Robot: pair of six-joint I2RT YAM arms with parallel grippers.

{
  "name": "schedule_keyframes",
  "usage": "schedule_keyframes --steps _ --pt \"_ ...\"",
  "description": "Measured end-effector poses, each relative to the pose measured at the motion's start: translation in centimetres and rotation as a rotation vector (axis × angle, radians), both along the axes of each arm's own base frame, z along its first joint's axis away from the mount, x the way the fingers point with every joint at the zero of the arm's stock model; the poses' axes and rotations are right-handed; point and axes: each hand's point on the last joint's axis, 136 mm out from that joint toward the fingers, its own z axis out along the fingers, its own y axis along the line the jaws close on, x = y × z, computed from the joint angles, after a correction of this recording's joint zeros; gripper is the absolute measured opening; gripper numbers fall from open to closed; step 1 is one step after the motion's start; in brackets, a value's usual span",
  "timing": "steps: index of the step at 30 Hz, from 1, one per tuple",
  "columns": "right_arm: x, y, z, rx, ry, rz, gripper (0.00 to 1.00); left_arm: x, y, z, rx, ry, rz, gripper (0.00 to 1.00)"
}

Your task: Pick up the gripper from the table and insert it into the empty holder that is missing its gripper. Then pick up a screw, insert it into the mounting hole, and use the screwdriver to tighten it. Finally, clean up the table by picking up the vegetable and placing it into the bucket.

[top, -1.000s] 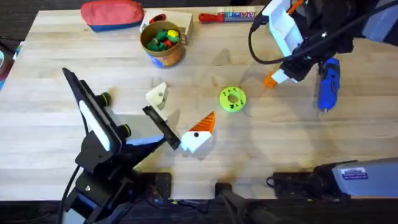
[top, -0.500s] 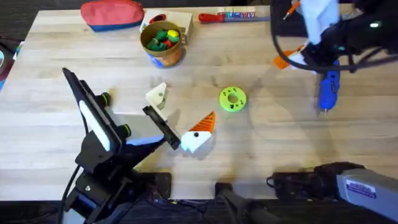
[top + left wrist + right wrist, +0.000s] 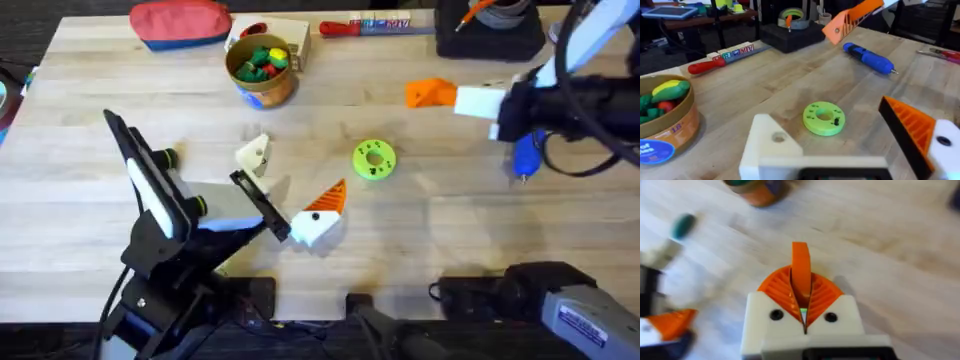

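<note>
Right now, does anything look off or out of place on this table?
Yes: the left claw is mismatched. One fingertip mount is bare white, while its twin carries an orange ribbed pad. The right claw grips a loose orange wedge.

I see the orange gripper (image 3: 800,273) pinched upright between my right fingers (image 3: 821,296), above the bench. Plain white holder (image 3: 253,153) lies left of centre. Blue screwdriver (image 3: 524,158) lies right; tan bucket (image 3: 263,71) stands far side, toy vegetables inside.

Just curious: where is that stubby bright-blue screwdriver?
Overhead, the stubby bright-blue screwdriver lies on the table's right side, partly under the right arm, right of the green disc.
</note>
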Motion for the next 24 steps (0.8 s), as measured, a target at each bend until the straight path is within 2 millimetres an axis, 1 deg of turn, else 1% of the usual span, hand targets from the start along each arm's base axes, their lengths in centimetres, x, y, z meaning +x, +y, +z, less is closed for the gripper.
schedule_keyframes --steps 4,7,11,14,17,24 --pt "-1.3 2.8 -1.8 0.224 0.187 -0.018 0.003 -0.4 -0.3 0.0 -0.039 0.045 -0.025 0.934" --pt "-2.5 5.1 -2.9 0.316 0.346 -0.006 0.003 -1.0 -0.8 0.1 -0.055 0.065 -0.069 0.934" --pt "-3.4 8.8 -3.3 0.406 0.480 0.088 0.003 -1.8 -1.3 0.1 -0.071 0.088 -0.125 0.935" --pt "-3.9 11.1 -3.6 0.465 0.579 0.144 0.003 -2.1 -1.5 0.1 -0.082 0.106 -0.146 0.935" --pt "-4.2 12.7 -3.8 0.515 0.661 0.190 0.003 -2.3 -1.7 0.1 -0.087 0.113 -0.159 0.935" --pt "-4.7 14.4 -4.0 0.587 0.787 0.240 0.003 -2.4 -1.7 0.1 -0.091 0.119 -0.165 0.935"
